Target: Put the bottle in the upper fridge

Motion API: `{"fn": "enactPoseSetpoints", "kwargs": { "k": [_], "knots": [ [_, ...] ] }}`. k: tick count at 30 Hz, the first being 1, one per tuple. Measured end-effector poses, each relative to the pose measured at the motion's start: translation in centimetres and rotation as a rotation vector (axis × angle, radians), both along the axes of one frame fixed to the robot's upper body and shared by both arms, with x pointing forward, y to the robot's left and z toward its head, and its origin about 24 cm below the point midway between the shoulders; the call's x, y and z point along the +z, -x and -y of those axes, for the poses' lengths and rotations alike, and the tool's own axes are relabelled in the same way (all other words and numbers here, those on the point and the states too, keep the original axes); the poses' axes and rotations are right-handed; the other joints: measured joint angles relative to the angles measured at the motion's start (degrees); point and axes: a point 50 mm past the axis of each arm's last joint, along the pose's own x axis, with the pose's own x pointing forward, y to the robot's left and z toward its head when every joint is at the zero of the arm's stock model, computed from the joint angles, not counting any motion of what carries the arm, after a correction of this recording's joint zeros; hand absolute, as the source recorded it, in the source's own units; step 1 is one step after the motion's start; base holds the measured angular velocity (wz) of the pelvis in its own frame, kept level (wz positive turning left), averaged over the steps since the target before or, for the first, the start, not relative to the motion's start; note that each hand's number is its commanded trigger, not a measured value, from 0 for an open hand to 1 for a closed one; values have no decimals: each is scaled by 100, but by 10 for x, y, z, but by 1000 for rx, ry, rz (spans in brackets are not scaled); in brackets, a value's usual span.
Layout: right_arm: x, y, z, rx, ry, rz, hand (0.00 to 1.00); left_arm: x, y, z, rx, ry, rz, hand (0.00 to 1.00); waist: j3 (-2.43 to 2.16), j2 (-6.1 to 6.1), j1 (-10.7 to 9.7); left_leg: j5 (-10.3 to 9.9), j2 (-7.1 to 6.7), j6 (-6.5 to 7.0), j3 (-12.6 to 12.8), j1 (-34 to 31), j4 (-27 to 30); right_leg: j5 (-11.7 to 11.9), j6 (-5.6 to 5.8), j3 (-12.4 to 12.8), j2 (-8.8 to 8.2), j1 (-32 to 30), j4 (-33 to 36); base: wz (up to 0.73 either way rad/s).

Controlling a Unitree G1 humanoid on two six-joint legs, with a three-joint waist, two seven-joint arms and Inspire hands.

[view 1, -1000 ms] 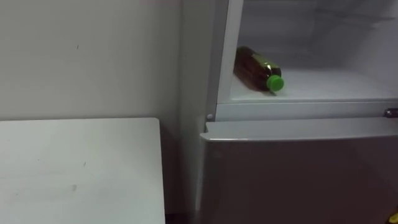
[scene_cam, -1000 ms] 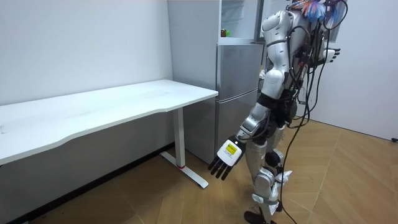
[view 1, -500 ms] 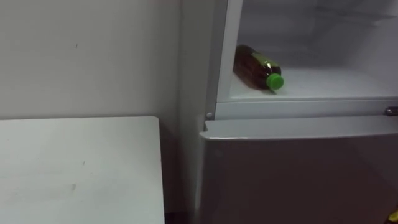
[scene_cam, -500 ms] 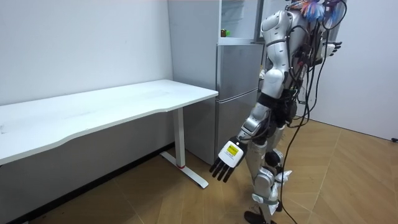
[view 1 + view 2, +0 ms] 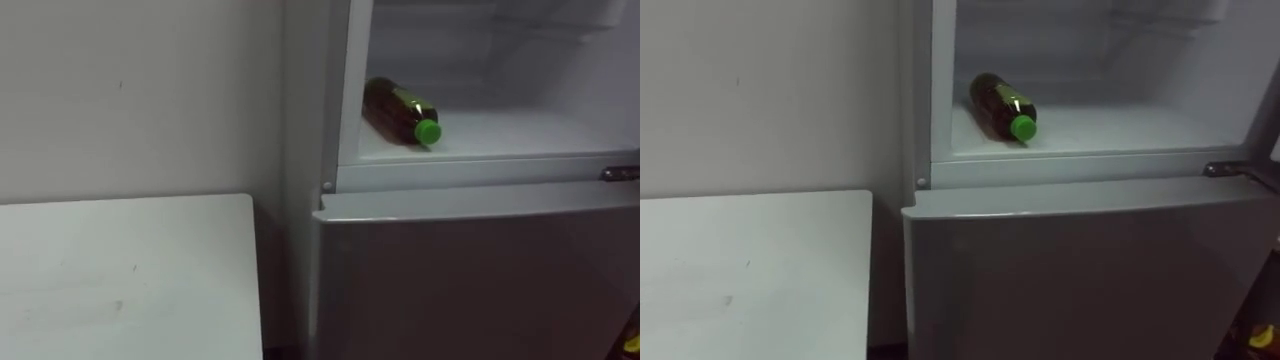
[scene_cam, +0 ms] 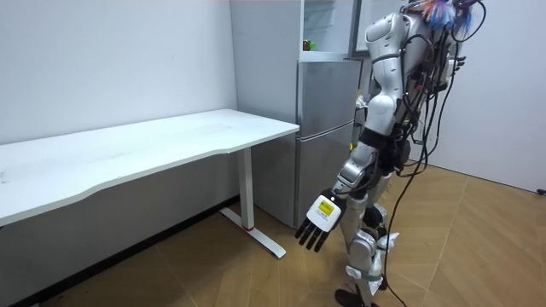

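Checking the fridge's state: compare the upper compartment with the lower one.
The upper compartment stands open, showing white inside; the lower compartment is shut behind a grey door. The upper holds the bottle lying on its side; the lower's contents are hidden. Both belong to one fridge.

**Dim up close, bright across the room**

The eye views are dim: the table (image 5: pixel 120 270) looks dull, the lower door (image 5: pixel 470 280) sits in shade, and the fridge's upper compartment (image 5: pixel 520 135) is palest. The room view is evenly bright, with soft shadow under the table.
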Motion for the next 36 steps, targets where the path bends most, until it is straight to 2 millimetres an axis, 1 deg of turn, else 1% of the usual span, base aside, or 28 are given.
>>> {"fn": "enactPoseSetpoints", "kwargs": {
  "k": [2,5,9,17,21,24,25,27,30,33,35,36],
  "knots": [
    [-1,-3,-3,12,-1,-3,0,-1,-1,1,2,4,-6,0,0,0,1,2,7,-3,0,-8,10,6,-4,-45,2,1,0,0],
    [0,-5,-8,26,-2,17,0,-3,-3,2,15,3,-10,0,3,5,4,2,19,-7,-2,-10,26,18,-16,-45,13,12,-6,0],
    [-1,-7,-11,40,-5,19,0,-3,-3,2,37,0,-4,0,5,5,7,-8,26,-16,4,-5,36,58,-72,-40,7,25,-17,-1],
    [-2,-10,-21,78,10,10,0,-3,-1,2,45,-16,-7,0,13,13,39,-14,24,-16,6,9,33,63,-70,-25,17,21,-16,-2],
    [-1,-16,-29,116,36,-3,0,-3,-1,1,47,-27,-11,0,33,44,63,-15,21,-14,14,-7,28,61,-57,7,20,-16,0,-5],
    [-1,-17,-33,129,34,11,0,-3,1,2,47,-25,-18,0,35,46,112,-15,22,-15,19,-4,34,66,-64,19,28,-21,2,0],
    [-1,-18,-35,138,34,10,0,-3,2,3,47,-23,-25,0,35,47,112,-15,22,-15,19,-5,34,82,-91,20,27,-22,2,0],
    [-2,-20,-37,156,34,8,0,-4,3,3,44,-22,-32,0,35,46,113,-15,19,-14,18,-1,34,83,-90,27,23,-21,5,0],
    [-2,-24,-40,191,38,4,0,-4,1,4,36,-19,-29,0,35,46,126,-15,8,-12,18,-2,38,87,-84,34,18,-26,17,0],
    [-2,-27,-48,229,34,23,0,-5,-1,5,31,-16,-24,0,36,49,131,-19,10,-7,18,-11,62,87,-83,38,16,-29,27,0],
    [-2,-29,-52,268,42,18,0,-5,-4,6,18,-10,-19,0,49,68,145,-34,16,0,22,-16,92,97,-79,62,29,-27,26,-6],
    [-1,-30,-55,301,52,15,0,-6,-8,8,2,-5,-15,0,65,91,161,-39,19,2,40,-18,93,105,-66,94,43,-35,23,-10]
  ]
}}
